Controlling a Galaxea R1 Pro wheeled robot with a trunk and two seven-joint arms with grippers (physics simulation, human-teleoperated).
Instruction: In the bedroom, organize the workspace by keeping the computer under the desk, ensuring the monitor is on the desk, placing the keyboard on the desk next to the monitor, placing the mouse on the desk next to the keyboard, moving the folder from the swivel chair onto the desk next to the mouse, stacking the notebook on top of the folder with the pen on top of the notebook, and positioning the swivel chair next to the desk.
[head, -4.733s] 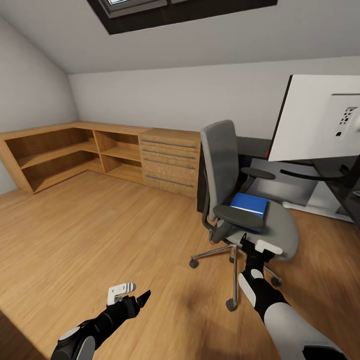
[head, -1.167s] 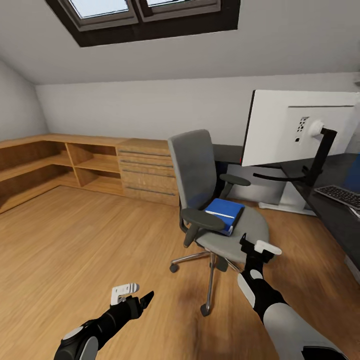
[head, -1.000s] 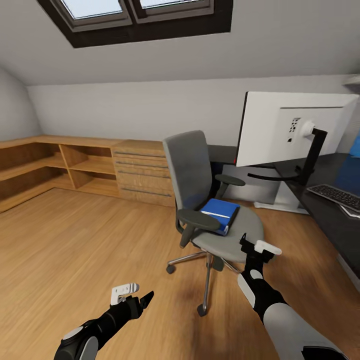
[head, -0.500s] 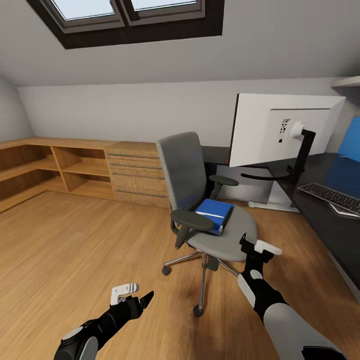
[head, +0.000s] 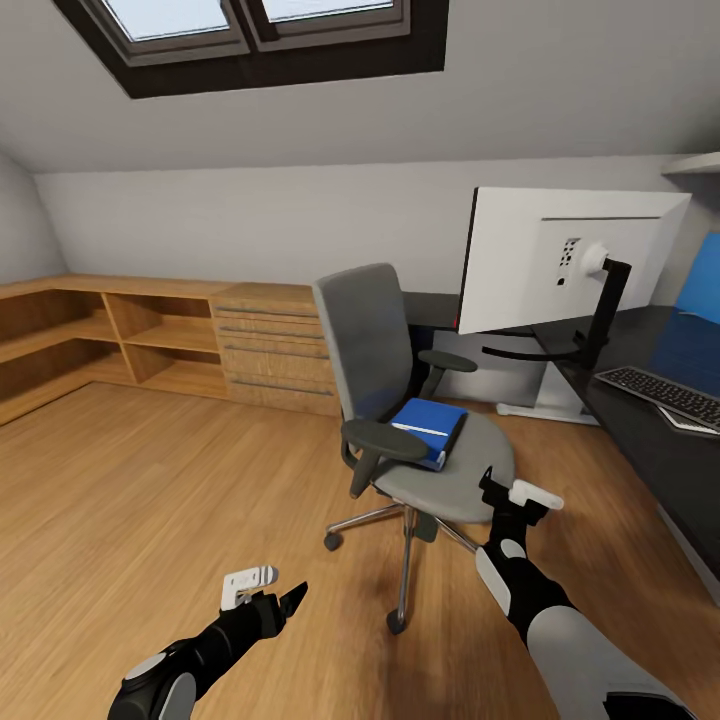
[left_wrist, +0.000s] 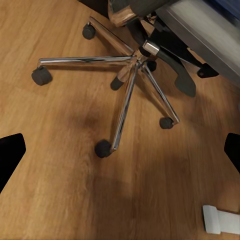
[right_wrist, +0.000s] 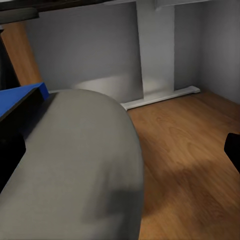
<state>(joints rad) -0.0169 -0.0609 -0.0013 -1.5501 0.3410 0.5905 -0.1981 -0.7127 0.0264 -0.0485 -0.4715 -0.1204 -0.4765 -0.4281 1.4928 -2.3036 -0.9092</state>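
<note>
Our right hand (head: 512, 493) hangs just in front of the seat edge of the chair (head: 420, 400), its fingers spread apart and holding nothing; in the right wrist view the grey seat (right_wrist: 70, 165) lies directly ahead with a blue corner of the folder (right_wrist: 30, 95) at its far side. Our left hand (head: 262, 592) hovers low over the wood floor (head: 150, 480), also spread open and empty, and its wrist view looks down on the chair's chrome base (left_wrist: 130, 75), where we count five casters.

One folder (head: 432, 428) lies flat on the seat, its long axis running from the chair's near armrest toward the bench (head: 660, 400), white stripe crossing its near end. One chair stands near the bench, apart from it, with its back toward the wooden shelves (head: 150, 335). One screen (head: 560, 258) stands on the bench, its pale back turned toward us. One keyboard (head: 660, 392) lies on the bench just beside the screen's stand, its long axis running along the bench edge.
</note>
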